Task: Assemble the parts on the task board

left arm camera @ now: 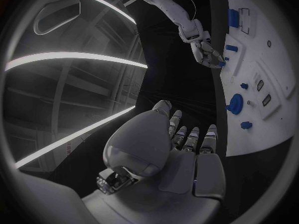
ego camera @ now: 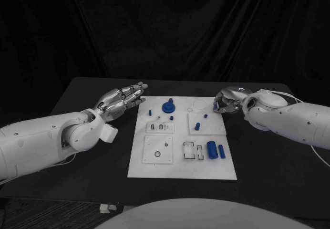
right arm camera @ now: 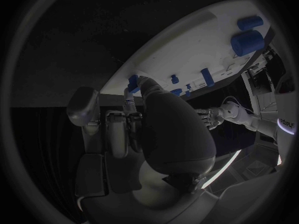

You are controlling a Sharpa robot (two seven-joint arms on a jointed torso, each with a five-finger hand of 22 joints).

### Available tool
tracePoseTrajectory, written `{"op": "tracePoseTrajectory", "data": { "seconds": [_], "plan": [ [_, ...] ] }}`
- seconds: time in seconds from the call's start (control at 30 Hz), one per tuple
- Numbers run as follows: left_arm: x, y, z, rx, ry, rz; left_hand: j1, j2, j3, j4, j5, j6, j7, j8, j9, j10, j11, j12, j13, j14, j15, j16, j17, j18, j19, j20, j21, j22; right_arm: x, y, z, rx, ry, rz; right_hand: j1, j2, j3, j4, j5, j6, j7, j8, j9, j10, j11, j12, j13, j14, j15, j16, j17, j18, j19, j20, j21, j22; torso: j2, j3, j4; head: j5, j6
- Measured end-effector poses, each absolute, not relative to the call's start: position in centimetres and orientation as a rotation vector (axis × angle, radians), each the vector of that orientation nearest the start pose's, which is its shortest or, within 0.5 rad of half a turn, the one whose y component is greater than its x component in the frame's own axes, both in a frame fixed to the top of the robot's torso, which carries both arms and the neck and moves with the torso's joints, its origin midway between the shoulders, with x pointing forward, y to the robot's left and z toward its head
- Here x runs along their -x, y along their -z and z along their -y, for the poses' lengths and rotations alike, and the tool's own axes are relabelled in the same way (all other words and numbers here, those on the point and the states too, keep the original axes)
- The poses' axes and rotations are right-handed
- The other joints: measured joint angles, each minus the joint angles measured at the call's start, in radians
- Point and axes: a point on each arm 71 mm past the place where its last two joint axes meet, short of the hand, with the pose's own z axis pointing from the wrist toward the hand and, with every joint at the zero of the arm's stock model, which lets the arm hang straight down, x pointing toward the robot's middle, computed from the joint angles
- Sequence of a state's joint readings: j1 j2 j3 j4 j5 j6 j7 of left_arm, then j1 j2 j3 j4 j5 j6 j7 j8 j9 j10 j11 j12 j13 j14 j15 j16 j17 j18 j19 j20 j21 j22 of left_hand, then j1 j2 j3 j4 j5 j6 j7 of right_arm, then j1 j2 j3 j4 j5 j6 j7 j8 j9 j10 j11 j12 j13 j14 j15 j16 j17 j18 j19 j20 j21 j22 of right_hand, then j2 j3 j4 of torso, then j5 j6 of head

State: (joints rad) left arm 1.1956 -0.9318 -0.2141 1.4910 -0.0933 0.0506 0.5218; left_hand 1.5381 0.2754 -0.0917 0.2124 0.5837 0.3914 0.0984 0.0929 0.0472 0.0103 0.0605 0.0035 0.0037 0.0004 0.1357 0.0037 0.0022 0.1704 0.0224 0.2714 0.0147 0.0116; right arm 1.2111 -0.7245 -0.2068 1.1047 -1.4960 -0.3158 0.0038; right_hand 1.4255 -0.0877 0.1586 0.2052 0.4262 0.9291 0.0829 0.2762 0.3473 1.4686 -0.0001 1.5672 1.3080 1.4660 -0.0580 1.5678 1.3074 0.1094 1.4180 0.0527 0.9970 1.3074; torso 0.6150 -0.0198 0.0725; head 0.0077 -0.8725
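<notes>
The left hand [ego camera: 122, 99] hovers just off the task board's [ego camera: 182, 171] left edge near its far corner, fingers spread, holding nothing. The right hand [ego camera: 227, 102] sits at the board's far right corner, fingers curled down onto a small blue part [right arm camera: 132, 81], apparently pinching it.

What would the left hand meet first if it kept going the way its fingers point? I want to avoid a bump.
Probably nothing: the left hand points past the task board's far left corner, over bare table; height unclear.
</notes>
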Motion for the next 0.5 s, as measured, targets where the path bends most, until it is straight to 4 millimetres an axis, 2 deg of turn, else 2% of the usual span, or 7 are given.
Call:
{"op": "tracePoseTrajectory", "data": {
  "seconds": [0.2, 0.5],
  "plan": [
    [-45.5, 23.2, -24.7, 0.967, 1.735, -1.631, 0.000, 0.000, 0.000, 0.000, 0.000, 0.000, 0.000, 0.000, 0.000, 0.000, 0.000, 0.000, 0.000, 0.000, 0.000, 0.000, 0.000, 0.000, 0.000, 0.000, 0.000, 0.000, -52.2, 24.5, 25.5, 0.252, -0.424, -1.720, 0.001, 0.001, 0.002, -0.007, 0.031, 0.002, 0.003, 0.002, 0.014, 0.000, 0.000, 0.000, 0.000, 0.000, 0.000, 0.000, 0.000, 0.000, 0.001, -0.001, -0.007, 0.000, 0.000, 0.0000, -0.0001, 0.004, 0.000],
    [-45.6, 23.3, -24.5, 0.966, 1.737, -1.635, 0.003, -0.003, 0.001, -0.001, 0.004, 0.000, 0.000, 0.000, 0.000, 0.000, 0.000, 0.000, 0.000, 0.000, 0.000, 0.000, 0.000, 0.000, 0.000, 0.000, 0.000, 0.000, -50.5, 22.5, 20.4, 0.295, -0.578, -1.633, 0.001, 0.001, 0.006, -0.016, 0.052, 0.000, 0.005, 0.002, 0.021, 0.000, 0.000, 0.000, 0.000, 0.000, 0.000, 0.000, 0.000, 0.000, 0.001, -0.001, -0.007, 0.000, -0.001, -0.0003, -0.0008, 0.006, 0.000]
  ]
}}
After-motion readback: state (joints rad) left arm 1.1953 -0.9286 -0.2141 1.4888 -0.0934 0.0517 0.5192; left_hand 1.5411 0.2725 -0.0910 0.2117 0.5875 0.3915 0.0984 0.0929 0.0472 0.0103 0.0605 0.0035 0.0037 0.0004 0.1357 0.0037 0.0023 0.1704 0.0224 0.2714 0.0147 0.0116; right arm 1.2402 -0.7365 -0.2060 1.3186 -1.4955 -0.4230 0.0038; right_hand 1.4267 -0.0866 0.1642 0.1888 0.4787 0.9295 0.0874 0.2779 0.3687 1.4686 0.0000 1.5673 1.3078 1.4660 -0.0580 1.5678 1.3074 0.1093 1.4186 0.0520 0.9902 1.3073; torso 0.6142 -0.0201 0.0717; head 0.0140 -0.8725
